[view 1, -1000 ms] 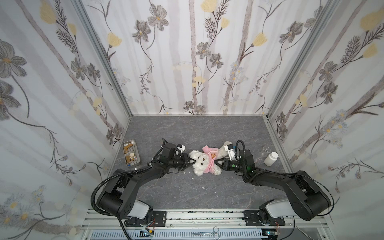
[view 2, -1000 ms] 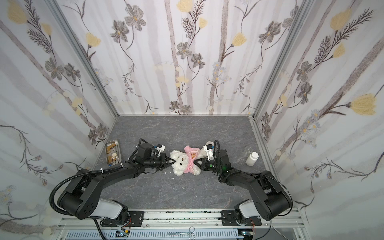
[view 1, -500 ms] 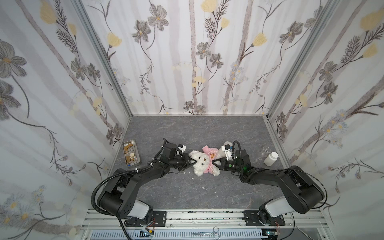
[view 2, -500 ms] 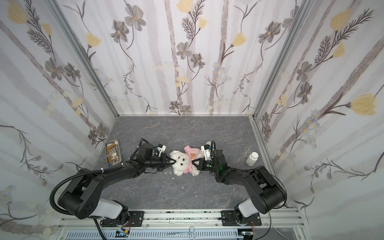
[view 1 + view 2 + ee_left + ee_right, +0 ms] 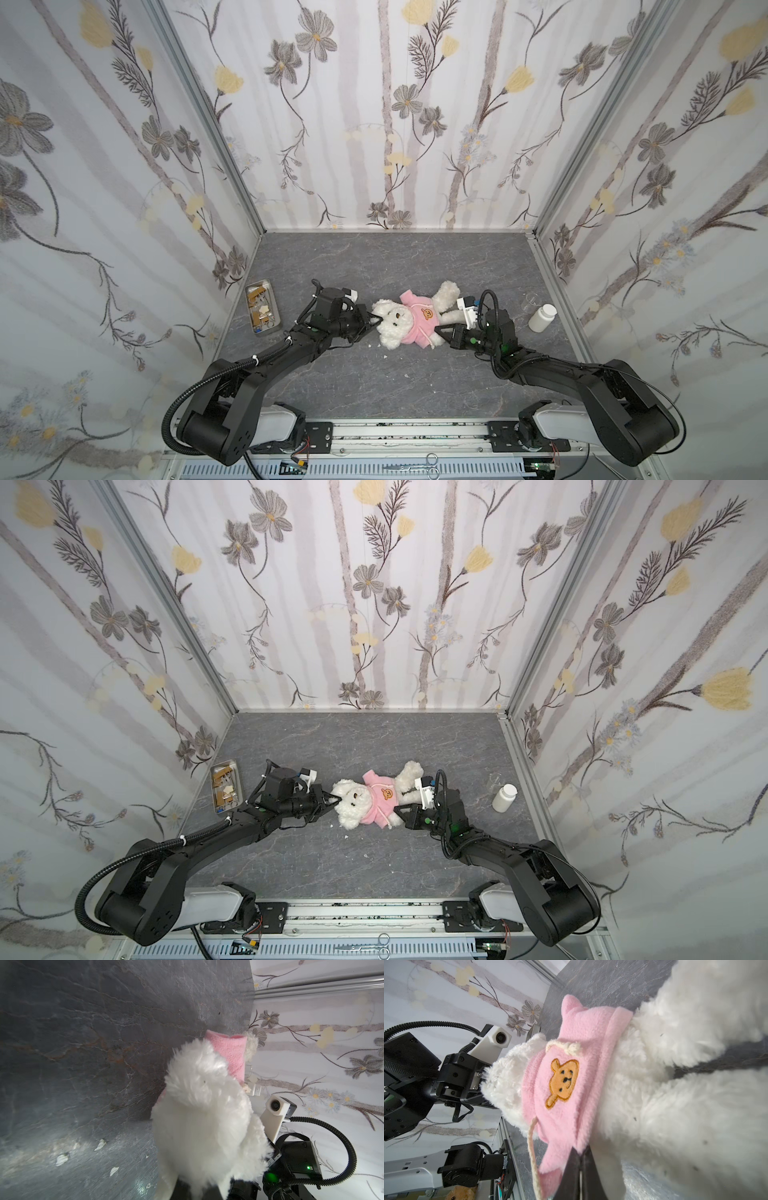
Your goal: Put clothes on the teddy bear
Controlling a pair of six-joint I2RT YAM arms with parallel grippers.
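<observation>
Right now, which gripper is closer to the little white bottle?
Right. The right gripper grips the hoodie, toward the white bottle; the left gripper is beyond the teddy bear.

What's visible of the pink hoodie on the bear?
The pink hoodie is fuzzy fleece, worn on the torso of the teddy bear, which lies face up. Its chest has an orange bear face, cream drawstrings hang from the neck, no paw pokes from either sleeve. The right gripper is shut on its bottom hem.

White teddy bear (image 5: 392, 326), pink hoodie (image 5: 417, 323), grey veined tabletop (image 5: 415, 266), floral walls (image 5: 374, 124).
</observation>
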